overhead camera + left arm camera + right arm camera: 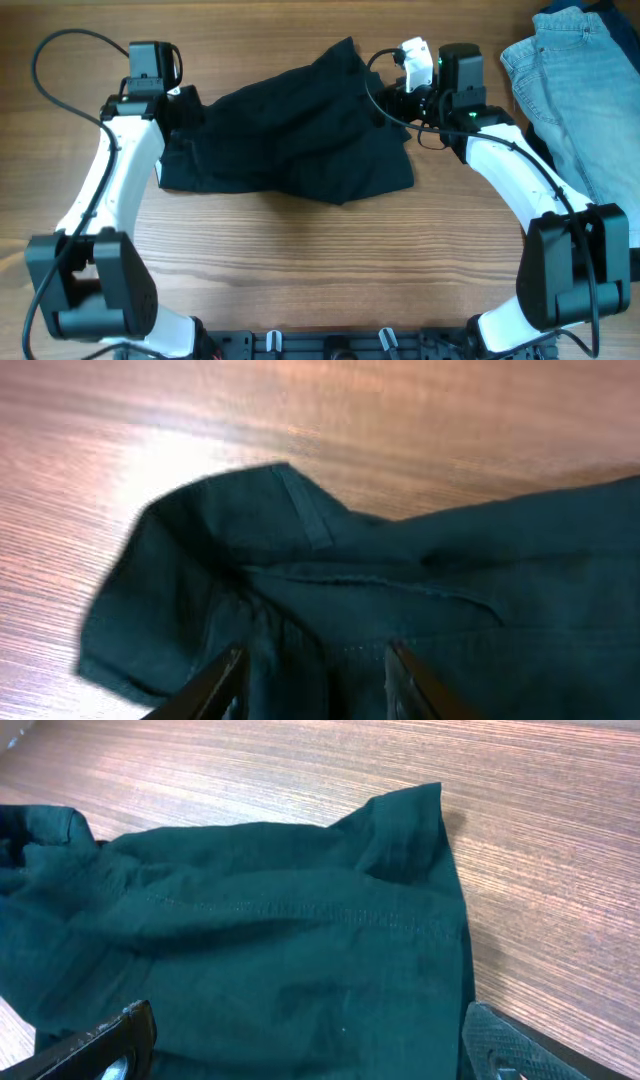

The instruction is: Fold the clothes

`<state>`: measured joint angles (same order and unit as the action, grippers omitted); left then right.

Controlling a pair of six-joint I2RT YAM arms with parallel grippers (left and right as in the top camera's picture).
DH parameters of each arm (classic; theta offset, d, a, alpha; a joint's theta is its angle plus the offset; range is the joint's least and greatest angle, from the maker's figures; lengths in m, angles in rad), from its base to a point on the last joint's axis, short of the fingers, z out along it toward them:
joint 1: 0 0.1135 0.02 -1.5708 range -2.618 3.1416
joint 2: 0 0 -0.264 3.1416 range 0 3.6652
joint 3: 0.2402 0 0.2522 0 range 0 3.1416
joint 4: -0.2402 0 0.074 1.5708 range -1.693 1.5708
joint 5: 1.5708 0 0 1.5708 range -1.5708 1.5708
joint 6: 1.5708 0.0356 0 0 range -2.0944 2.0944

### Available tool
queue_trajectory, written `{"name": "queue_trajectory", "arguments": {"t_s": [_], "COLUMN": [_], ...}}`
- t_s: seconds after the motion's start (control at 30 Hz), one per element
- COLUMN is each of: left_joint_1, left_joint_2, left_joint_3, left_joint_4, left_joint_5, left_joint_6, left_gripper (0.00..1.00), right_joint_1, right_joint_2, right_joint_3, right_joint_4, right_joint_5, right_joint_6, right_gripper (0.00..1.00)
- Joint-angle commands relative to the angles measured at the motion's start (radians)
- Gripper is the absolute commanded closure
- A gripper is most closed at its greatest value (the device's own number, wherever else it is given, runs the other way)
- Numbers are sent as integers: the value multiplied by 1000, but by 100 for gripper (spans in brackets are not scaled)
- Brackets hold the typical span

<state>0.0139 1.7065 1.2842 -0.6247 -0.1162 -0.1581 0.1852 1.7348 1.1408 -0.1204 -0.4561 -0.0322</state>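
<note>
The jeans point(575, 90) run off the overhead view's right edge. From the left wrist, the shorts point(400, 590) spill past the bottom and right edges, and the left gripper point(312, 675) shows only its fingertips.

Both arms extended forward, left end effector point(315, 660) jaws partly apart, right end effector point(310, 1035) jaws spread wide

The wooden table point(300, 260) bears 1 pair of black shorts point(290, 140), spread crumpled across its middle; light-blue jeans point(580, 90) lie well apart at its right edge.
</note>
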Motion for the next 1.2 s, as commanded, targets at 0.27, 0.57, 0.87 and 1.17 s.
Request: {"name": "queue_trajectory", "arguments": {"t_s": [0.27, 0.57, 0.87, 1.17], "left_joint_1": [23, 21, 22, 22], "left_joint_2": [124, 196, 231, 214], "left_joint_3": [6, 6, 6, 123], "left_joint_4": [-32, -38, 3, 9], "left_joint_5": [-6, 58, 66, 58], "left_joint_6": [23, 23, 19, -34], "left_gripper": [38, 41, 84, 96], "right_joint_1": [-2, -2, -2, -2], "right_joint_2": [-16, -16, -16, -16], "right_joint_3": [14, 14, 14, 14], "right_joint_4": [-4, -4, 1, 0], "right_joint_5": [-16, -16, -16, -16], "right_joint_6": [-21, -21, -21, -21], "right_gripper": [1, 1, 1, 1]}}
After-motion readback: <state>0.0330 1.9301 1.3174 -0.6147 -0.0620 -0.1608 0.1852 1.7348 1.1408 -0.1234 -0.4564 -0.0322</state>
